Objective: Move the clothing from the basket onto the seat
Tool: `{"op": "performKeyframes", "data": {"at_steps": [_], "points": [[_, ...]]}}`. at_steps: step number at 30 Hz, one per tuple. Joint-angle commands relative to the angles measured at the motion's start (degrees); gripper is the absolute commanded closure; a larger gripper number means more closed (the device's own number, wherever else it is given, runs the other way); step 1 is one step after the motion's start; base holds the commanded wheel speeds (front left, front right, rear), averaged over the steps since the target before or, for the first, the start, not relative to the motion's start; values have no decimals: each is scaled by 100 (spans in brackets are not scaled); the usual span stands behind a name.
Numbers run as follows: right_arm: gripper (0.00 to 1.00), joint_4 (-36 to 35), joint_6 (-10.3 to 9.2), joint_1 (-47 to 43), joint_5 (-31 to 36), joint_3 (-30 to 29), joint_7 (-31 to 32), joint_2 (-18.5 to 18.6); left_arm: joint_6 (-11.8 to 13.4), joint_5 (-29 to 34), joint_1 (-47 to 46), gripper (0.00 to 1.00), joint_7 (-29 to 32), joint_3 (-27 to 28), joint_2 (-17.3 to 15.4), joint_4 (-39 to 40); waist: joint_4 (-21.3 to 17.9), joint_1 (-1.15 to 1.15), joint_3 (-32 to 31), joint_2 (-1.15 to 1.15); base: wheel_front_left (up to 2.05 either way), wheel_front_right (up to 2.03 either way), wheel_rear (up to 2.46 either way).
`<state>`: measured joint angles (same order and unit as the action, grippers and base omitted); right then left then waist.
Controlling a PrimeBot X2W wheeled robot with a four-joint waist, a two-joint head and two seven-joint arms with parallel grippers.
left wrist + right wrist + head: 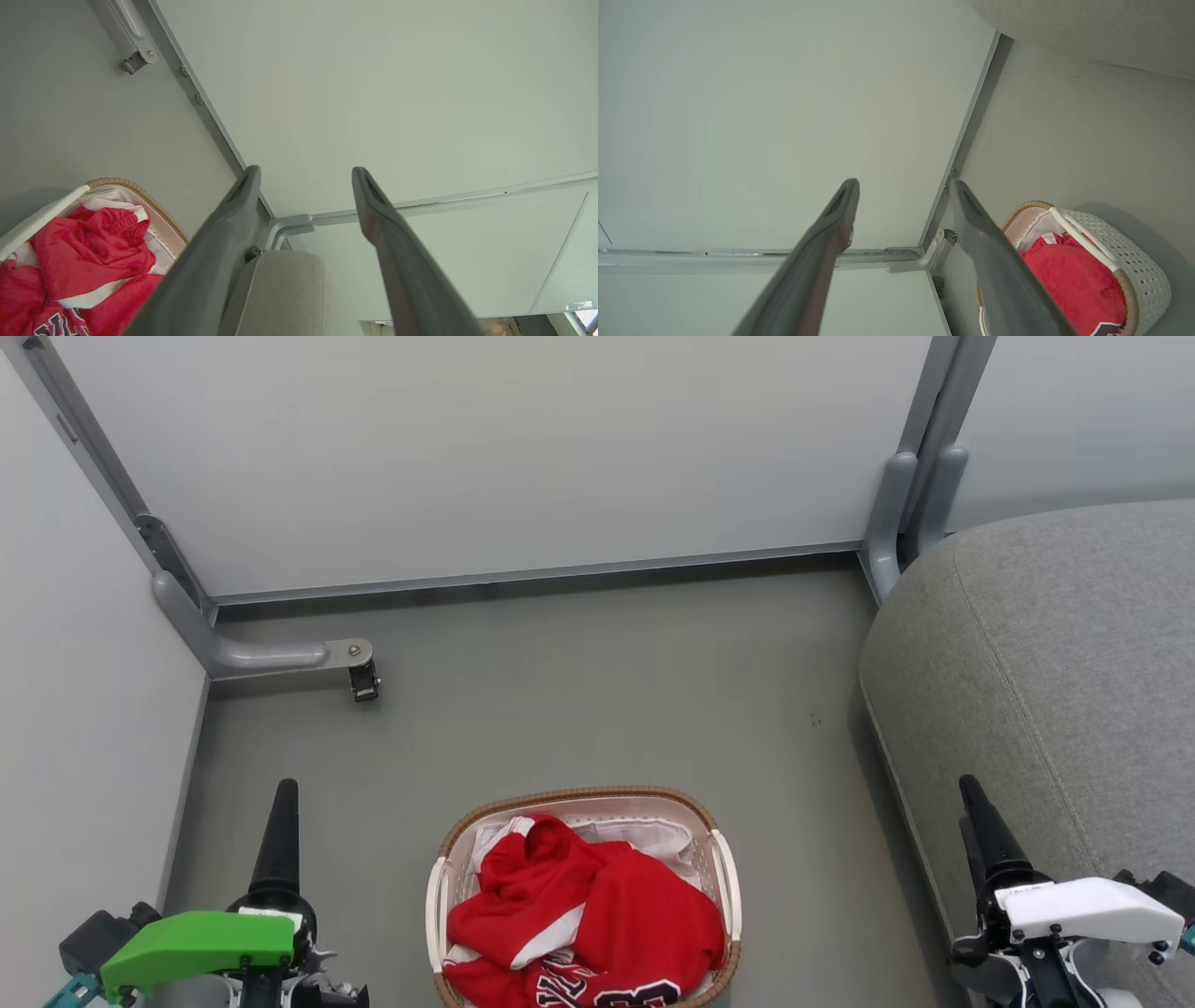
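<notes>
**A:** Any writing you can read from here?

**B:** Only the black lettering [644, 992] edged in white on the clothing [597, 915], down at the near end of the heap. It is folded and cut off, so I can't make out a word.

**A:** And where is the clothing?

**B:** All in the basket [579, 795], a bunched red pile with white stripes. The white liner [644, 835] shows behind it at the far end. The basket stands on the grey floor [597, 691], between the two arms.

**A:** The seat?

**B:** The seat [1055, 691] is off to the robot's right, well apart from the basket, its rounded corner towards the wall panels [485, 457].

**A:** What are the grippers doing?

**B:** The left gripper [306, 172] has its jaws spread wide with nothing between them. It sits to the left of the basket. The right gripper [903, 184] is just as wide and just as bare, over the seat's near edge.

**A:** Anything in the way?

**B:** A metal foot [362, 679] with a small caster juts from the left corner, far from the basket.
</notes>
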<state>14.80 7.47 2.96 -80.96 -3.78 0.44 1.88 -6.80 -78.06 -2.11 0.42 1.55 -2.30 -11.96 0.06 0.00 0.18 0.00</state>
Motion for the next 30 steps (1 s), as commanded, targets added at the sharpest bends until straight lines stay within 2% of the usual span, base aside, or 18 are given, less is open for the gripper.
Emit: {"op": "performKeyframes", "data": {"at_steps": [1,10,21,30], "points": [[0,-159,1,35,298,16,-66,51,42,277,-36,0,-65,-50,-29,170,0,0,3,0,0,0,0],[0,-364,1,-29,1304,51,-267,59,241,1329,16,0,-265,-257,-35,395,1,0,13,0,0,0,0],[0,-403,2,-48,2261,158,-486,68,324,2678,70,0,-484,-535,-42,481,10,0,29,0,0,0,0],[0,-466,2,-69,3212,263,-645,75,391,3478,117,0,-647,-651,-47,456,14,0,45,0,0,0,0]]}}
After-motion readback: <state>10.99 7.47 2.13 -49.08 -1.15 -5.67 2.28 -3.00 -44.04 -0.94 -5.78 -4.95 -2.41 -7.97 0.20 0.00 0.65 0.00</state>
